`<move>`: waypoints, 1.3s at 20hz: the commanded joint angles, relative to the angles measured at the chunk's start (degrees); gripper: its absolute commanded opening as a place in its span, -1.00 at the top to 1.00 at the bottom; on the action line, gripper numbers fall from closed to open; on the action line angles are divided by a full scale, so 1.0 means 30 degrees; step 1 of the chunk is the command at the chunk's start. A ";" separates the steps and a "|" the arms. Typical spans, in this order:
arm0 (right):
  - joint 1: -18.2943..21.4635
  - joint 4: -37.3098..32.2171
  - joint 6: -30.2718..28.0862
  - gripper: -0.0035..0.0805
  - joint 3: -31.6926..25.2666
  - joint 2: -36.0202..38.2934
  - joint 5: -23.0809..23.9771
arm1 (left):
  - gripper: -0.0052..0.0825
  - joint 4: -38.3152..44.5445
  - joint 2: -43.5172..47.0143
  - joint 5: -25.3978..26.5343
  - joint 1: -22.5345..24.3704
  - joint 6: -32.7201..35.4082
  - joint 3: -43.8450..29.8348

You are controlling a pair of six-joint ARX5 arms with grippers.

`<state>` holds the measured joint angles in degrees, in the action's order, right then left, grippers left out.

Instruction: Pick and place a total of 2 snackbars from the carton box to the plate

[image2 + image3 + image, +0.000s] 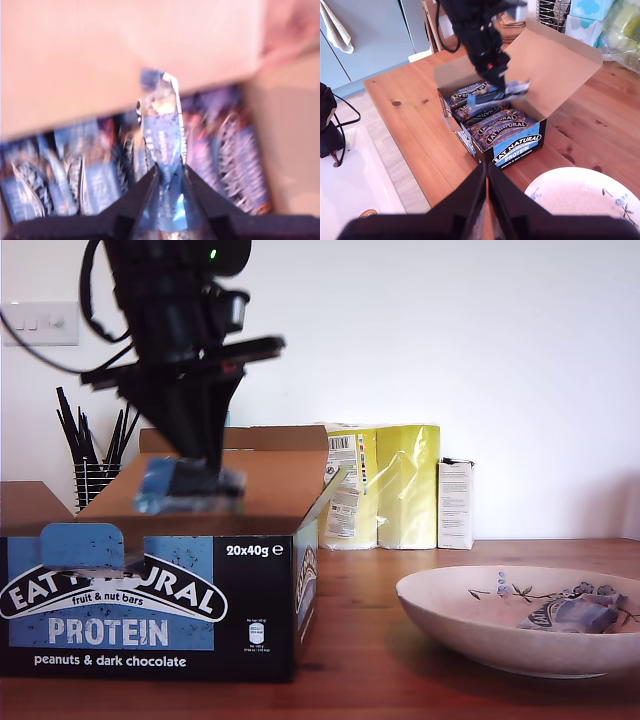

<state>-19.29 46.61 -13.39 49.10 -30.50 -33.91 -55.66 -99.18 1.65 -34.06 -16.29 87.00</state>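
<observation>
Snackbar lifted above the carton box

My first end effector (pixel 195 475) pinched a snackbar (pixel 190 486) over the carton box (pixel 150 600); my second end effector (pixel 486 200) was pressed together.

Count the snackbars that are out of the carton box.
2: one snackbar lies in the plate, at the exterior view's right; the other snackbar hangs pinched in my first gripper above the carton box. Others could be hidden.

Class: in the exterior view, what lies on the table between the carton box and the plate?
Nothing: bare wooden table separates the carton box from the plate.
</observation>
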 commanded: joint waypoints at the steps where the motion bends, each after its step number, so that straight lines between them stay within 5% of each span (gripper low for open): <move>1: -0.0102 0.0044 -0.0058 0.95 -0.0335 -0.0022 0.0000 | 0.93 -0.0022 -0.0299 0.0058 -0.0262 0.0291 0.0532; 10: -0.0102 0.0678 -0.0066 0.95 -0.0335 -0.0015 0.0517 | 0.93 0.0444 -0.0299 -0.0124 -0.1996 0.0444 0.2965; 16: -0.0102 0.1056 -0.0182 0.95 -0.0335 0.0029 0.0940 | 0.93 0.3541 -0.0313 -0.1690 -0.3745 0.0452 0.3446; 26: -0.0007 0.3621 -0.0036 0.95 -0.0335 0.2324 0.1020 | 0.91 0.7635 -0.2739 -0.1749 -0.6601 0.1093 0.3446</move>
<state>-19.22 57.12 -13.54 49.10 -23.79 -30.87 -33.67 -105.23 -3.51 -53.58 -13.32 97.60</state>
